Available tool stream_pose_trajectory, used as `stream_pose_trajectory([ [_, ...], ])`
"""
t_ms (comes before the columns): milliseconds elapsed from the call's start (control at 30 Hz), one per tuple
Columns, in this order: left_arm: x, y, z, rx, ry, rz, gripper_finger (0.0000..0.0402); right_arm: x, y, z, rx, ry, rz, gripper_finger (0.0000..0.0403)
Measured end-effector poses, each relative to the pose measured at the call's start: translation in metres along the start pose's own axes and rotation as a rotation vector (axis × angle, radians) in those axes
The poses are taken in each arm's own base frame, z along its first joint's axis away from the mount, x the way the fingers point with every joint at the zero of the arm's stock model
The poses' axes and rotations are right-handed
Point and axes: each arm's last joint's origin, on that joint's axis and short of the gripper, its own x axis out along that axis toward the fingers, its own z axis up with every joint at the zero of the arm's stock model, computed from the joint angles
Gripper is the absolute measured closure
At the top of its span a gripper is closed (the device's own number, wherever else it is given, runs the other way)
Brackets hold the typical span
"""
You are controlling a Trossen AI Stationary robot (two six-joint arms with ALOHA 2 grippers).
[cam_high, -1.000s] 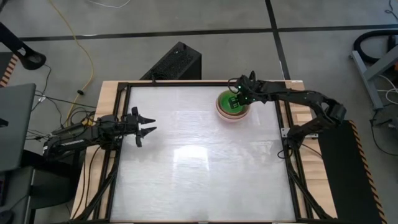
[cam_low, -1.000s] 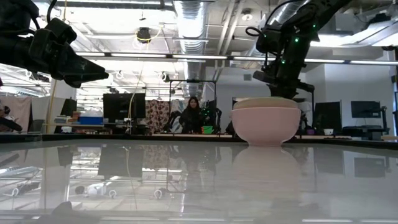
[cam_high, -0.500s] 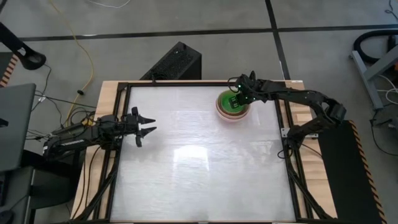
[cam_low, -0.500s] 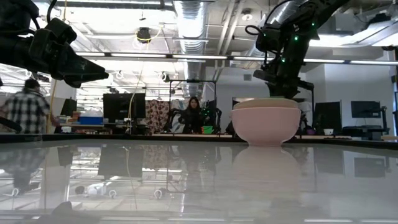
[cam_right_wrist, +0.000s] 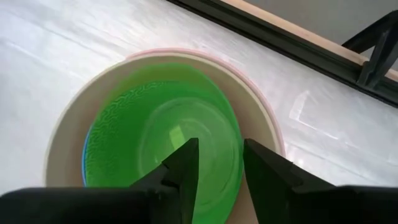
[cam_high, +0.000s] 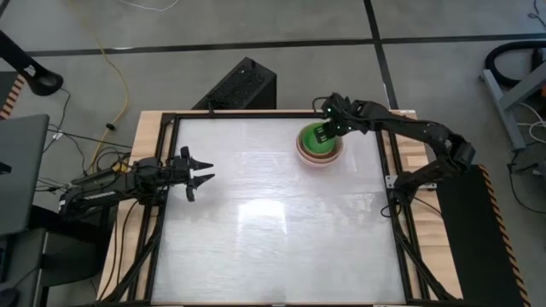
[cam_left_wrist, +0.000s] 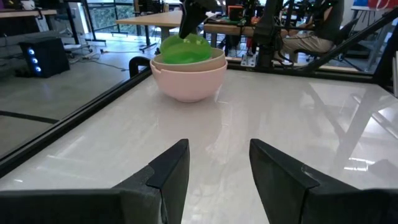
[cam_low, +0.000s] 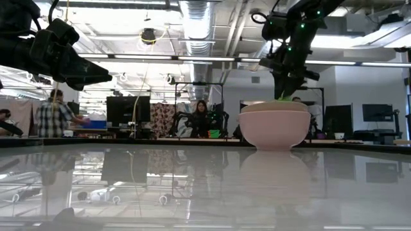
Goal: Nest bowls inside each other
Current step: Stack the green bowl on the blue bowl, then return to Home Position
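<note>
The bowls stand nested in one stack at the table's far right. A salmon-pink bowl point(cam_low: 275, 128) rests on the table. Inside it sits a grey-beige bowl point(cam_right_wrist: 62, 143), with a sliver of light blue bowl point(cam_right_wrist: 84, 163) showing. The bright green bowl point(cam_right_wrist: 149, 130) lies innermost, mouth up. My right gripper point(cam_right_wrist: 219, 146) hangs open just above the stack's far side point(cam_high: 322, 134), touching the green bowl's raised rim. My left gripper point(cam_high: 200, 170) waits open and level at the table's left edge.
The white tabletop point(cam_high: 273, 222) spreads between the two arms inside a black frame point(cam_high: 167, 196). In the low view, people and desks show in the room beyond the table's far edge.
My right gripper has risen from the rim of the stack to a little above it. The green bowl has tilted inside the stack, one side raised.
</note>
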Motion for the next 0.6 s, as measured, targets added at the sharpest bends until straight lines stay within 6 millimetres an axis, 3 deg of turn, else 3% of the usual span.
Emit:
stream_pose_trajectory([
  [367, 0.0000, 0.0000, -0.0001, 0.000, 0.000, 0.000, 0.0244, -0.0100, 0.0039, 0.0075, -0.029, -0.032, 0.007, 0.0266],
  [467, 0.0000, 0.0000, -0.0001, 0.000, 0.000, 0.000, 0.0244, -0.0092, 0.0045, 0.0067, -0.019, -0.018, 0.019, 0.0297],
  [600, 0.0000, 0.0000, 0.0001, 0.000, 0.000, 0.000, 0.0244, -0.0041, 0.0073, 0.0038, -0.032, 0.013, 0.008, 0.0370],
])
